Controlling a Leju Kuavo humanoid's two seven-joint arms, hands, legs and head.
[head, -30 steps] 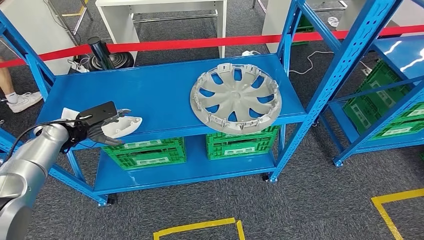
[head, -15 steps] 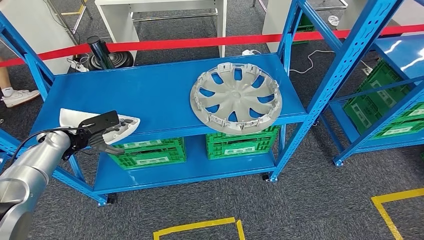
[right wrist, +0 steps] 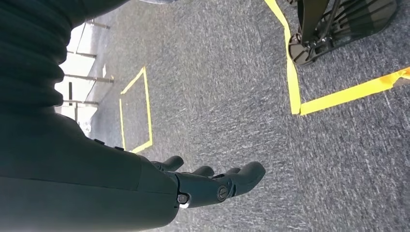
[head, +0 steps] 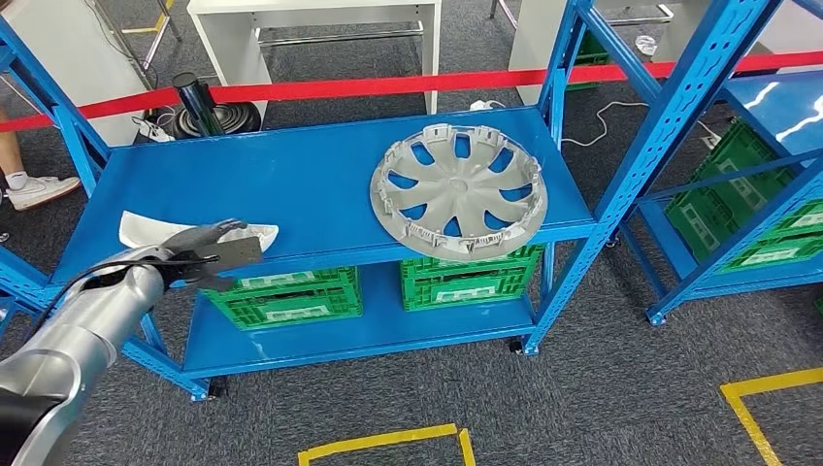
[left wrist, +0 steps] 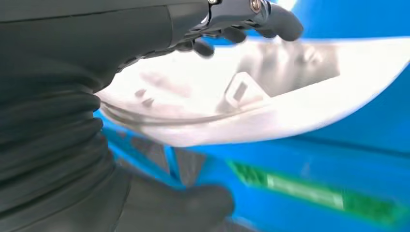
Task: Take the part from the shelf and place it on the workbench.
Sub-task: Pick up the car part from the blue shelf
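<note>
Since earlier, left hand [head: 209,254] turned over the part [head: 146,229] at seven o'clock, fingers around it; lift level. Right hand [right wrist: 212,183] hung open, empty.

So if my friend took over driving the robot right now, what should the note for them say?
Left hand: at the front left edge of the blue shelf, fingers over the top of the white part and thumb below it. It isn't a grip yet; the hand is still open around the part.
Right hand: hangs over the carpet, fingers apart, holding nothing.
The white part rests on the shelf edge. The grey wheel cover lies on the same shelf, to the right.
Done: the left hand has reached the part.
Left: lift the part off the shelf, carry it to the workbench and set it down.
</note>
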